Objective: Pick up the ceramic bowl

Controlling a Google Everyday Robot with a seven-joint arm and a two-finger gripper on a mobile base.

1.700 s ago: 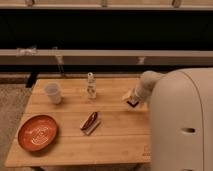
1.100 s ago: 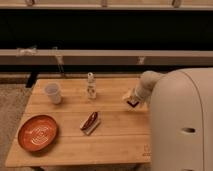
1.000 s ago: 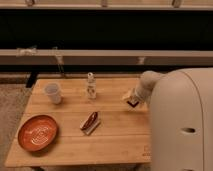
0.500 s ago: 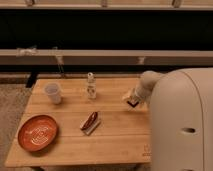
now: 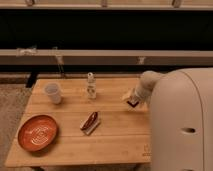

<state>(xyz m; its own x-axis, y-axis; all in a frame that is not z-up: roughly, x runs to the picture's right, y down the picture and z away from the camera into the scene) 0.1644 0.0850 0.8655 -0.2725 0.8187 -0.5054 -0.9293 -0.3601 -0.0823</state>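
Observation:
The ceramic bowl (image 5: 38, 133), a wide shallow orange-red dish with pale swirls inside, sits at the front left of the wooden table (image 5: 117, 142). My gripper (image 5: 131, 99) hangs over the table's right side, far to the right of the bowl, at the end of the pale arm (image 5: 149, 82). It is not touching the bowl.
A small white cup (image 5: 53, 93) stands at the back left. A small white bottle (image 5: 91, 85) stands at the back middle. A red-brown packet (image 5: 90, 122) lies near the table's middle. My white body (image 5: 182, 125) fills the right side. A dark wall and ledge run behind.

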